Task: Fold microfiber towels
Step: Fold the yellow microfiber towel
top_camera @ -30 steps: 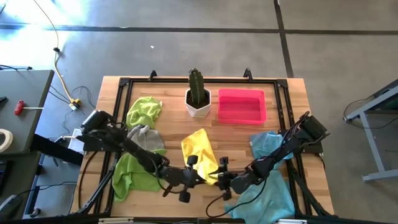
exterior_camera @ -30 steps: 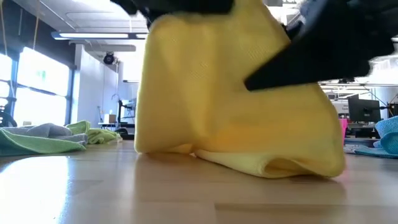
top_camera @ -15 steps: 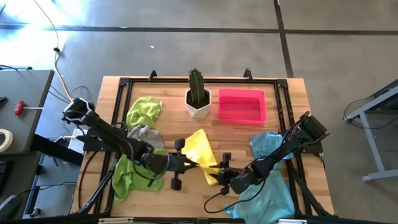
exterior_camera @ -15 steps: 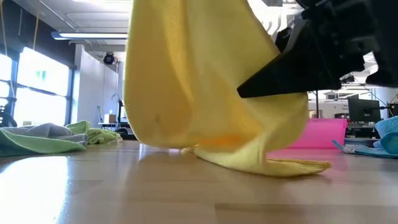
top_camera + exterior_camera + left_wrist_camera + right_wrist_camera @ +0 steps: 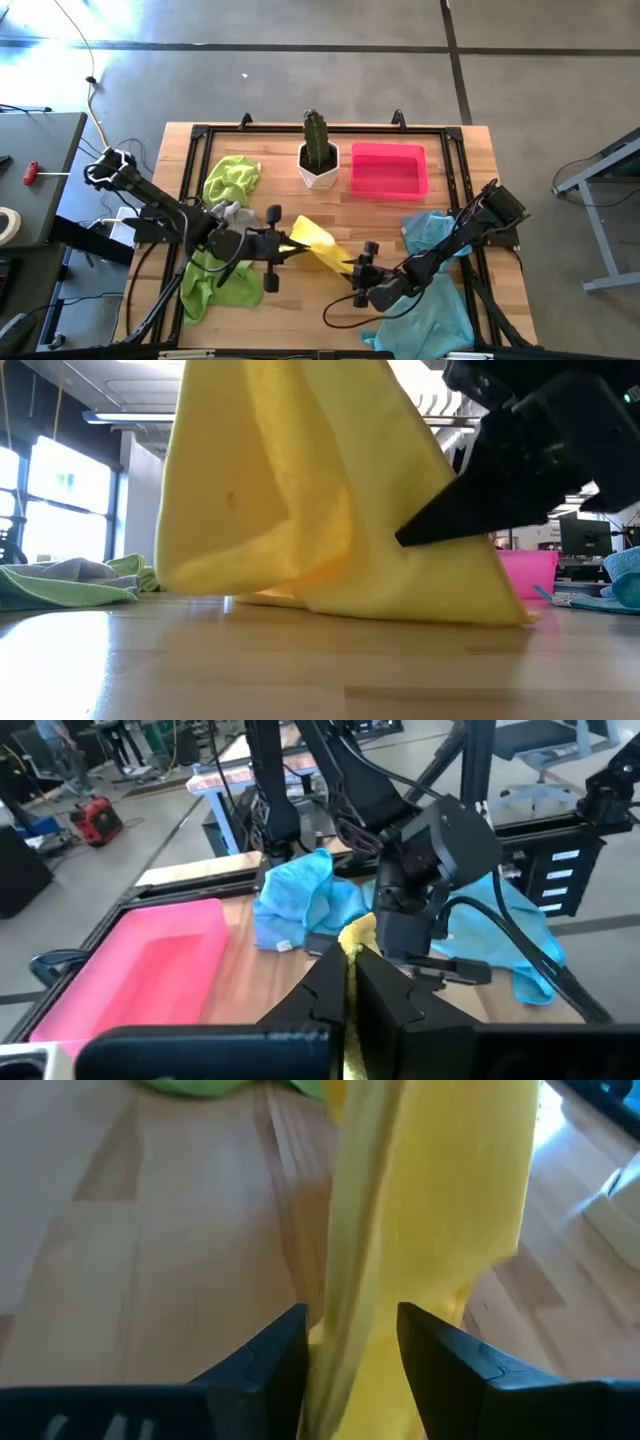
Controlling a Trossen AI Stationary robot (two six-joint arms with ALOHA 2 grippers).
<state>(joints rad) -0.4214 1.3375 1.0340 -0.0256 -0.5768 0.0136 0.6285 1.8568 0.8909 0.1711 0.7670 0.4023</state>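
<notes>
The yellow towel [image 5: 318, 246] is stretched between my two grippers over the table's middle. In the low view, the yellow towel [image 5: 300, 510] hangs as a wide sheet, its lower edge at or just above the tabletop. My left gripper [image 5: 283, 243] is shut on its left end. My right gripper [image 5: 354, 268] is part open around its right end. Two lime green towels [image 5: 232, 180] [image 5: 215, 282] and a grey towel [image 5: 235, 214] lie crumpled at the left. Two light blue towels [image 5: 428, 230] [image 5: 432, 312] lie at the right. My left gripper pinches the towel's edge [image 5: 349, 945] between its two fingers, coming level from the table's left. The cloth runs from it toward my right gripper and hangs below. My right gripper has a bunched edge of the towel [image 5: 360, 1310], several layers, between its two fingers [image 5: 285, 1355], coming from the table's right. The cloth rises away from the fingers toward my left gripper.
A cactus in a white pot [image 5: 319, 155] and a pink tray [image 5: 389, 170] stand at the far middle. A black frame [image 5: 200, 135] runs around the tabletop. Bare wood [image 5: 300, 310] lies near the front edge.
My left gripper has gone toward the table's left and far edge, away from my right gripper, still shut on the yellow towel. The towel has been drawn out between the two grippers, and its fold that lay on the table has been lifted.
</notes>
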